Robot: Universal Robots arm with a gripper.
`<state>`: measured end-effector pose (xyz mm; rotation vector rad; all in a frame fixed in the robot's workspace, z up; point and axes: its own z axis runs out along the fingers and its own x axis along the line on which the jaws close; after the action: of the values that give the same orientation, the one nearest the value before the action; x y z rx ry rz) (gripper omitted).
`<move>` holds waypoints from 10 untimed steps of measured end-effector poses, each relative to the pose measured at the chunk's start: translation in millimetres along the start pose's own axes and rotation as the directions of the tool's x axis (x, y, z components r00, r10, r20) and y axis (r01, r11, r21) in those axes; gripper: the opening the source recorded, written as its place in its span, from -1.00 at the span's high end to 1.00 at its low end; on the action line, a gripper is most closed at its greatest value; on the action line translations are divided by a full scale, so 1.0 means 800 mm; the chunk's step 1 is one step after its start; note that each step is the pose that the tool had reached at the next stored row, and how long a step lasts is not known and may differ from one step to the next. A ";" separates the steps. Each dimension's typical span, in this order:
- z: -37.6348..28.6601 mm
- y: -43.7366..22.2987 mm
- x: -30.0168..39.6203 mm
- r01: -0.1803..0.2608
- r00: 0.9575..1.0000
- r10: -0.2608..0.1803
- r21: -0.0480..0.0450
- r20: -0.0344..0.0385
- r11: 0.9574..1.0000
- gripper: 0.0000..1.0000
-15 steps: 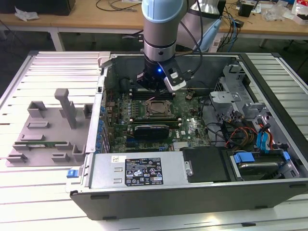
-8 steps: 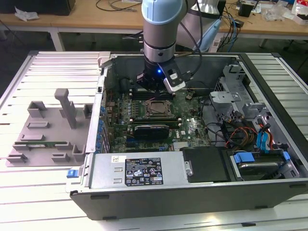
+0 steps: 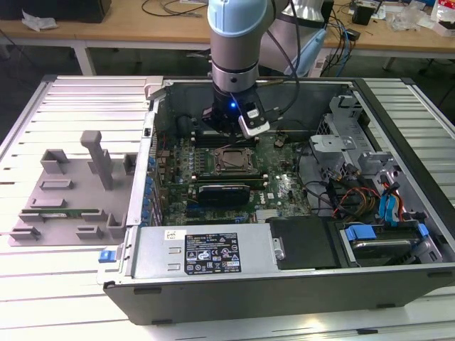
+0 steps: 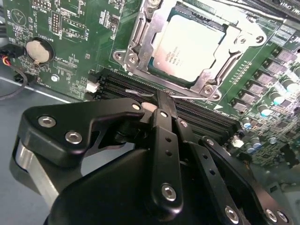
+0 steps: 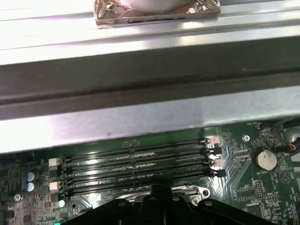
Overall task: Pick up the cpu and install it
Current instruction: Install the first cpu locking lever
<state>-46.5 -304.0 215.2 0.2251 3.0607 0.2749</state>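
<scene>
Wooden bench [image 3: 142, 32] beyond slatted white table [image 3: 71, 99]

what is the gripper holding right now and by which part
Nothing is held: the fingers are closed on each other with nothing between them, and the cpu lies in its socket.

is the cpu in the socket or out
In: the second wrist view shows the cpu lying flat inside the metal socket frame.

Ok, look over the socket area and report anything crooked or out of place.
Nothing stands out. The cpu lies flat and square inside the socket frame, edges parallel to it. The pincer hangs closed and empty over the memory slots beside it.
</scene>
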 end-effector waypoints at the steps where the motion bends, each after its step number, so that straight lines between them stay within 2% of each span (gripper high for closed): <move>1: 0.0009 0.0009 0.0002 -0.017 1.000 0.017 0.001 0.003 1.000 0.79; 10: 0.0032 0.0056 0.0015 -0.074 0.997 0.074 0.003 0.014 0.997 0.79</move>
<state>-46.8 -299.1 213.4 0.3399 3.0437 0.2701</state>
